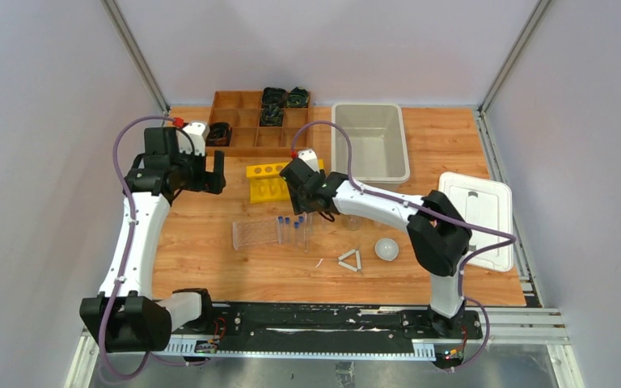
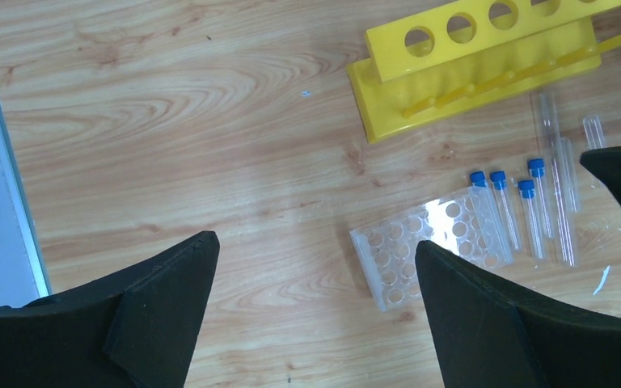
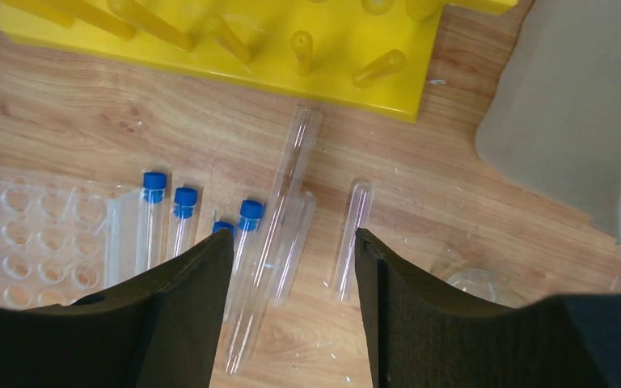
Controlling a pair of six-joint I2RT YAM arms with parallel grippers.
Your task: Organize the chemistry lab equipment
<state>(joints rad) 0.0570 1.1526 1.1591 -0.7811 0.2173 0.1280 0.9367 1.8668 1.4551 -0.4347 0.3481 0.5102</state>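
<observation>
Glass tubes, thin and clear, lay flat on the wooden surface, near the yellow rack and right beside the blue-capped tubes. Right fingers hung over them, partly spread, straddling the long one and gripping nothing. Left fingers gaped wide and empty, off above bare table left of the yellow rack. Those tubes looked light, slick, brittle and ready to roll. A soft pinch across the middle, one tube only, seemed the safest hold.
</observation>
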